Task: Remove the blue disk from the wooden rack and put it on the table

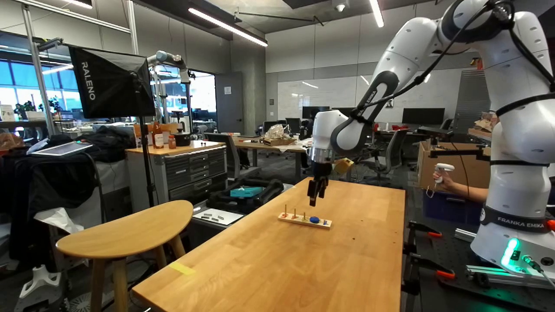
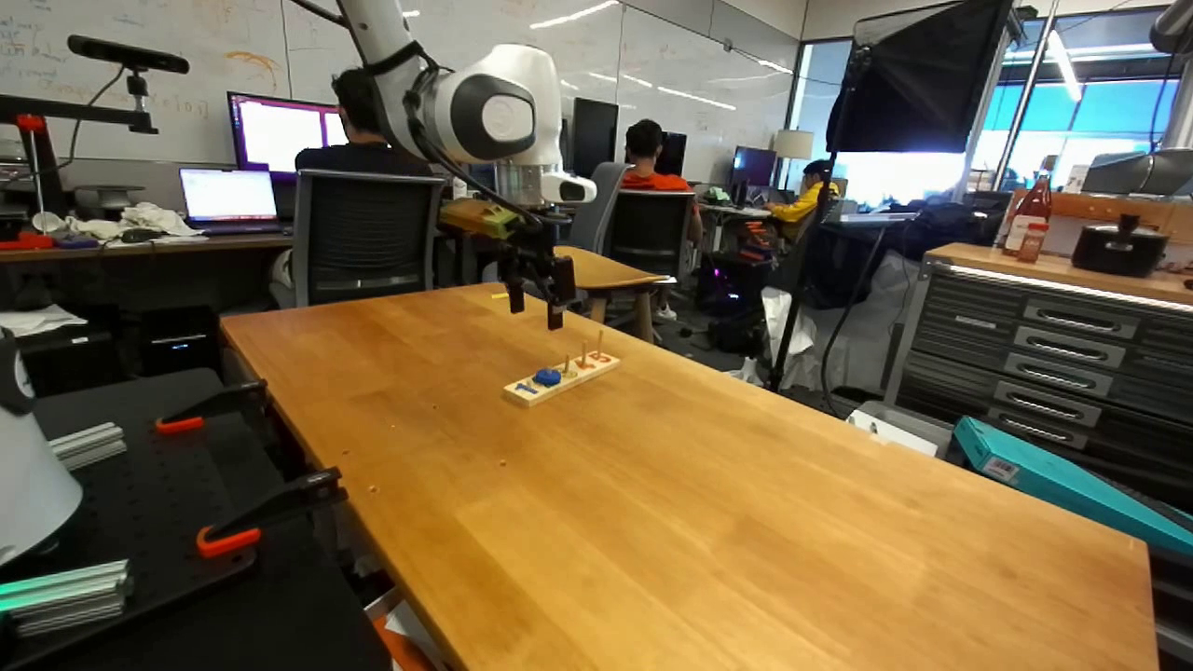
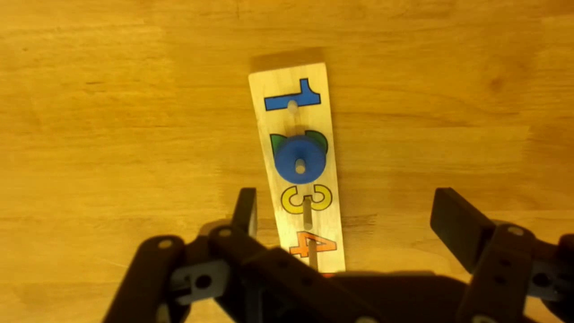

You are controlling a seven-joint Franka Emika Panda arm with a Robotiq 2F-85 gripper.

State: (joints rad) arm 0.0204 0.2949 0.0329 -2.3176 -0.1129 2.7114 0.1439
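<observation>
Currently, the gripper [image 3: 345, 199] hangs above the table [image 1: 260, 264], its fingers [image 3: 462, 229] spread wide apart and, in both exterior views, clear of the wooden rack [image 3: 316, 117] below. The blue disk [image 3: 289, 154] is seated on the rack; in the wrist view it lies ahead of the fingertips, closer to one finger's line than to the other's. A peg [image 3: 300, 167] rises through its centre. Bare pegs [image 3: 307, 215] stand on the rack either side of the disk; those at the yellow 3 [image 3: 328, 198] and orange 4 [image 3: 327, 245] show nearest the gripper in the wrist view.

Well apart from the gripper, a strip of yellow tape [image 1: 182, 268] lies on the table. In an exterior view, two clamps [image 2: 280, 506] sit at the table edge beside the robot's base [image 2: 33, 475], itself cut off by the frame. On the gripper's far side from that base, past the opposite edge, stand a round-edged wooden table [image 1: 130, 229], a softbox [image 1: 112, 82] and a drawer cabinet [image 2: 1053, 349].

The disk covers much of a green numeral [image 3: 277, 142]. The gripper itself hides the end of the rack past the 4 in the wrist view, leaving a sliver of red [image 3: 328, 275]. In both exterior views the numerals are small and poorly legible. A yellow piece [image 1: 344, 166] just above the fingers cannot be identified.
</observation>
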